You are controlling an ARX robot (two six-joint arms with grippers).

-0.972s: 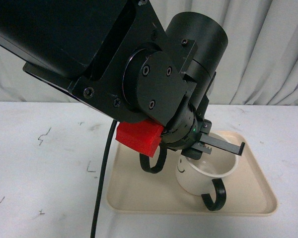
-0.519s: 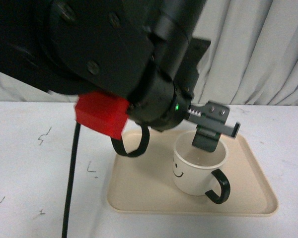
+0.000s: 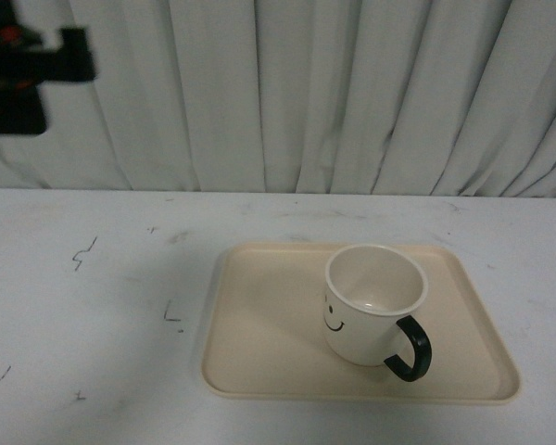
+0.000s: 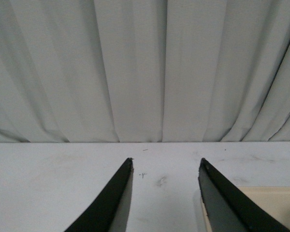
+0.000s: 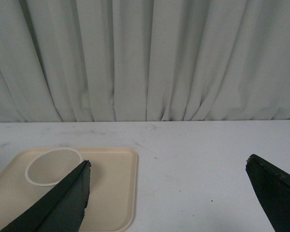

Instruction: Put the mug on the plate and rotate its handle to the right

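Note:
The cream mug [image 3: 375, 301] stands upright on the right half of the beige plate [image 3: 259, 357], its smiley face turned to the front left. Its dark handle [image 3: 410, 349] points to the right and toward the camera. Neither gripper is near the mug. My left gripper [image 4: 166, 162] is open over bare table, and a corner of the plate [image 4: 275, 203] shows beside one finger. My right gripper [image 5: 169, 164] is open wide with nothing between its fingers. In the right wrist view the plate [image 5: 111, 193] and the mug's rim [image 5: 53, 166] lie off to one side.
A blurred black part of an arm [image 3: 23, 69] hangs high at the upper left of the front view. The white table [image 3: 93, 315] has small dark marks, and a grey pleated curtain [image 3: 306, 93] closes off the back.
The arm that filled the front view, with a finger inside the mug, has lifted out and withdrawn up and to the left. The mug stays on the plate.

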